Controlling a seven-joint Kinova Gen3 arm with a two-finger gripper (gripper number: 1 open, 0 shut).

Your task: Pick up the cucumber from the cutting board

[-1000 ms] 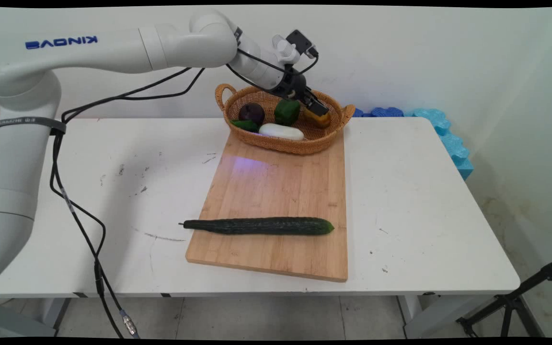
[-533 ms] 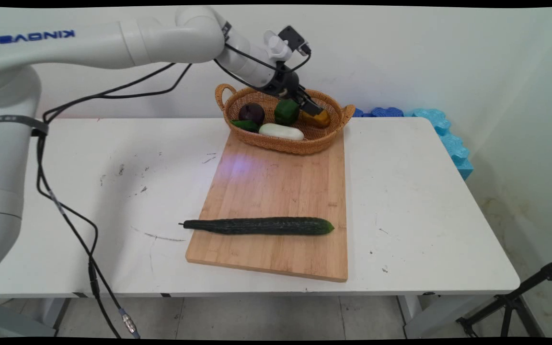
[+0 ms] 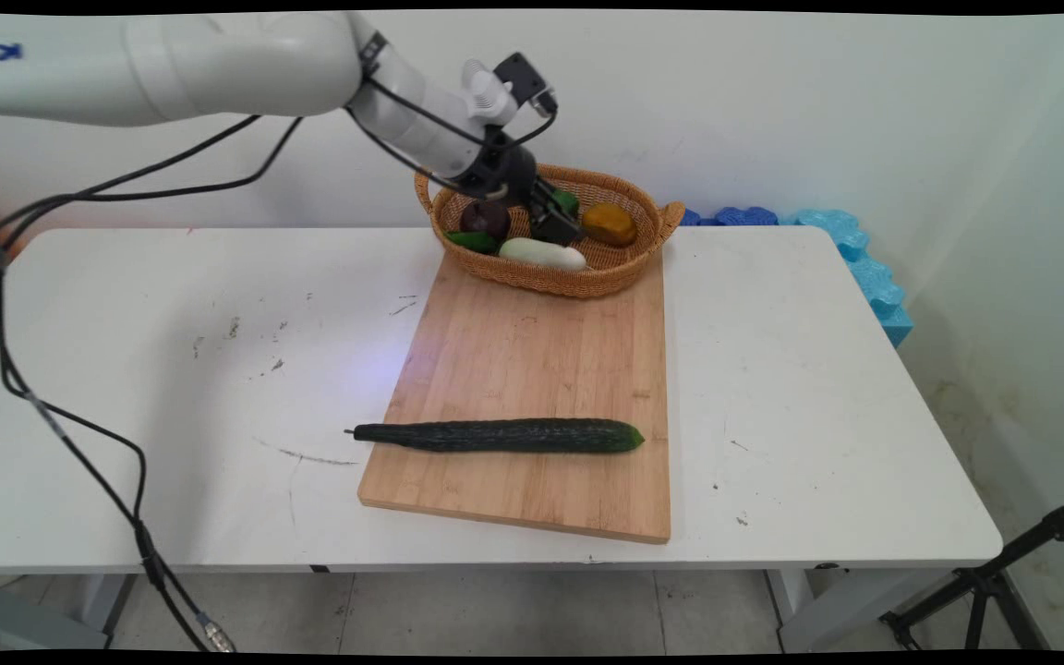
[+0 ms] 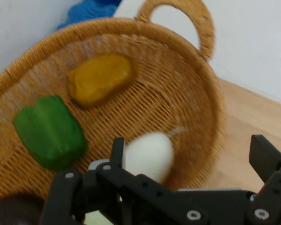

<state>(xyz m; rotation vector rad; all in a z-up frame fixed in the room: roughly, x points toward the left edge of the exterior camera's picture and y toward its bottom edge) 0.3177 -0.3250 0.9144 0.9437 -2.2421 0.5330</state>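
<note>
The gripper point(image 3: 558, 220) hangs low over the middle of the wicker basket point(image 3: 587, 277), and its fingers point(image 4: 267, 157) stand apart with nothing between them; in the hand view one finger is over the white vegetable point(image 4: 150, 157) and the other over the basket's rim and the board beyond.

To the gripper's left in the main view lies the dark purple round vegetable point(image 3: 485, 219), close beside the wrist, with a dark green piece point(image 3: 472, 241) just below it against the basket's wall. Directly beneath the gripper, on the near side, the white vegetable point(image 3: 542, 254) lies lengthwise along the basket's front wall. The green bell pepper point(image 4: 49, 131) sits right behind the fingers, mostly hidden by them in the main view. To the right, apart from the fingers, rests the yellow-orange vegetable point(image 3: 610, 223), with bare weave around it up to the right handle.

The basket stands on the far end of the wooden cutting board point(image 3: 532, 360). Well toward the near side from the gripper, the board's wide middle is bare, and a long cucumber point(image 3: 498, 435) lies across its near part, its stem end past the board's left edge over the white table point(image 3: 818, 388). Blue foam point(image 3: 869, 277) lines the table's far right corner.
</note>
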